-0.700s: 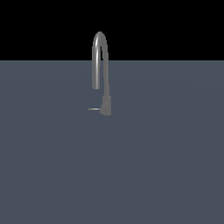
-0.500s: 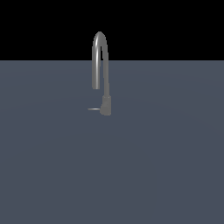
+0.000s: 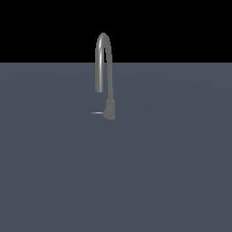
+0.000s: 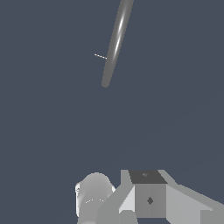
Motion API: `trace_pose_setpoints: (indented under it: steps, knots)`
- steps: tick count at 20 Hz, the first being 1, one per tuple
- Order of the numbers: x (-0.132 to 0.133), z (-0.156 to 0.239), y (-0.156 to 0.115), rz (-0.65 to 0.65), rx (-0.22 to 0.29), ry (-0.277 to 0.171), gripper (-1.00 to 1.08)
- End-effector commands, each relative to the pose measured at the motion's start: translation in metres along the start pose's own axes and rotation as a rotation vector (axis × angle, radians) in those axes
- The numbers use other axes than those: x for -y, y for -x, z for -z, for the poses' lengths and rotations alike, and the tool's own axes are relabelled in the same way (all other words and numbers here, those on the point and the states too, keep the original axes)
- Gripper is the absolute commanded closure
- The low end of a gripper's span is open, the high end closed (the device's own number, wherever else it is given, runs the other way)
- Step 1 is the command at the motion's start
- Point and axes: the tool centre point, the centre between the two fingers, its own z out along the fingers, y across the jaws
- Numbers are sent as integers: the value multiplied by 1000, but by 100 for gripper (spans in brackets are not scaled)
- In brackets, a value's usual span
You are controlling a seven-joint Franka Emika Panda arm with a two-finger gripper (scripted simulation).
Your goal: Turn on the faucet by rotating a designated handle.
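Observation:
The faucet [image 3: 103, 68] stands alone on the flat grey surface, its tall inverted-U spout rising from a short thick base [image 3: 109, 109]. The handle [image 3: 96, 113], a thin pale rod, sticks out level from the base toward the exterior view's left. In the wrist view the faucet [image 4: 116, 41] appears from above as a slanted grey tube, with the handle [image 4: 100, 56] a short white line beside it. Grey blocks of my gripper [image 4: 148, 197] show at that picture's edge, far from the faucet. Its fingers are not distinct. The arm is out of the exterior view.
A flat dark grey surface [image 3: 136, 181] stretches all around the faucet. A pale cylinder of the arm [image 4: 92, 194] sits beside the gripper blocks in the wrist view.

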Motion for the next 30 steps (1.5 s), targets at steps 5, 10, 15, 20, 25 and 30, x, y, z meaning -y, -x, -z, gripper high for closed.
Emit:
trace_pose_setpoints:
  steps: [5, 10, 15, 20, 25, 30]
  knots:
    - [13, -19, -31, 164, 11, 157, 108]
    - [26, -40, -57, 317, 20, 305, 108]
    - [39, -61, -80, 457, 28, 440, 108]
    - [50, -81, -98, 582, 35, 560, 108]
    - [61, -101, -113, 694, 41, 667, 108]
    - [69, -120, -126, 794, 46, 763, 108]
